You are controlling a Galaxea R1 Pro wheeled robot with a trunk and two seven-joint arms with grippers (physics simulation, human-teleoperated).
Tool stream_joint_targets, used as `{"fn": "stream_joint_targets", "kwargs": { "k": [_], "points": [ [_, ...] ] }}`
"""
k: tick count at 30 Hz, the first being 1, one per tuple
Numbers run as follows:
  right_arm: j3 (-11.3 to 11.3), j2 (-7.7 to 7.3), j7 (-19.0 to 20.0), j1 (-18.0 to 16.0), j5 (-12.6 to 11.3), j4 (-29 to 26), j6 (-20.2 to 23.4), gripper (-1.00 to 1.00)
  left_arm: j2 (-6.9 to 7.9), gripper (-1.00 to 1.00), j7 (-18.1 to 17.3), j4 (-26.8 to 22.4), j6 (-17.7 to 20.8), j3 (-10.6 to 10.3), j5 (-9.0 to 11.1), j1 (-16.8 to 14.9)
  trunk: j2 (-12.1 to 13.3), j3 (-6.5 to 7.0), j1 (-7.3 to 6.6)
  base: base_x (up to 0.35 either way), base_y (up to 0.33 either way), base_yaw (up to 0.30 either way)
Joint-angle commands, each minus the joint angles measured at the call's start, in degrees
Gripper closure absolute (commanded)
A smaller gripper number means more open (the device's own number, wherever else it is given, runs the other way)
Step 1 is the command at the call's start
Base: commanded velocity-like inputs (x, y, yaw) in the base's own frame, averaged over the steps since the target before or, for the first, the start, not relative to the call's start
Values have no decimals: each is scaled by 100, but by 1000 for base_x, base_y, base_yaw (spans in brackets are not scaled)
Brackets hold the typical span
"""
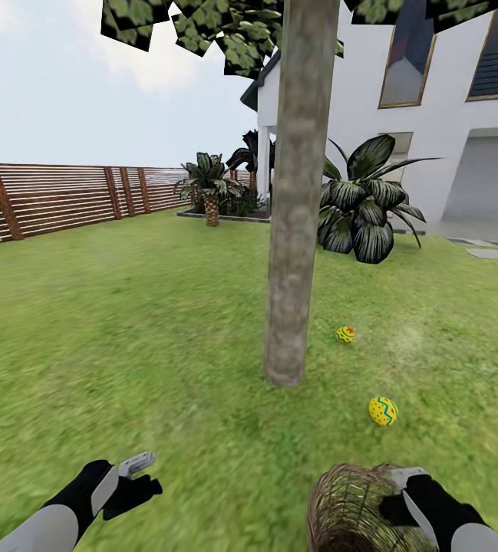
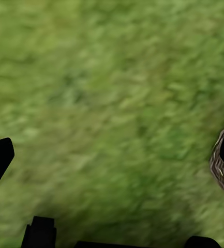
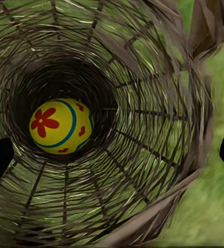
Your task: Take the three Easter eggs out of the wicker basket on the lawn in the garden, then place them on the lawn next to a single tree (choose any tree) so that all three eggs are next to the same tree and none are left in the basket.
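While two Easter eggs [image 1: 383, 410] [image 1: 345, 333] lie on the lawn [image 1: 126, 345] right of the tree [image 1: 298, 192] at mid frame, the third egg [image 3: 60, 125] sits deep inside the wicker basket [image 1: 348, 510] at the bottom right. The right gripper [image 1: 404, 494] touches the basket's rim with its fingers spread apart. At the bottom left, the left gripper [image 1: 137, 475] hangs over grass, fingers spread too.

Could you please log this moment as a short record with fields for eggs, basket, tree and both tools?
eggs on lawn: two, near egg and far egg, right of the tree trunk
egg in basket: one, at the bottom
wicker basket: by the right tool, grip unclear
left tool: open, empty, over the grass
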Motion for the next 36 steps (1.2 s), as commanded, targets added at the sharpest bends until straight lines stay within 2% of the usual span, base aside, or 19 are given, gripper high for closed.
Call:
{"fn": "stream_joint_targets", "kwargs": {
  "k": [1,2,4,17,24,32,36],
  "points": [
    [27,-54,125,-1,24,-12,33,-100,-3,-100,4,-7,35,13,38,-2,-3,-6,-1,0,0,0],
    [33,-104,282,-1,40,-12,33,-100,-5,-100,4,-7,35,12,38,-2,-3,-6,-1,0,0,0],
    [46,-117,345,-1,53,-12,25,-100,-10,-100,5,-7,35,12,38,-2,-3,-6,-1,0,0,0],
    [63,-62,337,0,71,-12,6,-100,-13,-100,-3,-7,35,25,54,-2,-3,-6,-1,0,1,0],
    [63,-66,337,-1,71,-12,6,-100,-22,-100,-3,-7,33,29,56,-2,-3,-6,-1,-184,153,0],
    [70,-63,337,-1,74,-12,6,-100,-33,-100,-4,-7,27,20,56,-2,-3,-6,-1,-20,101,0],
    [71,-60,337,-1,73,-12,6,-100,-39,-100,-4,-1,26,20,58,-2,-163,-78,87,-1,4,0]
  ]
}}
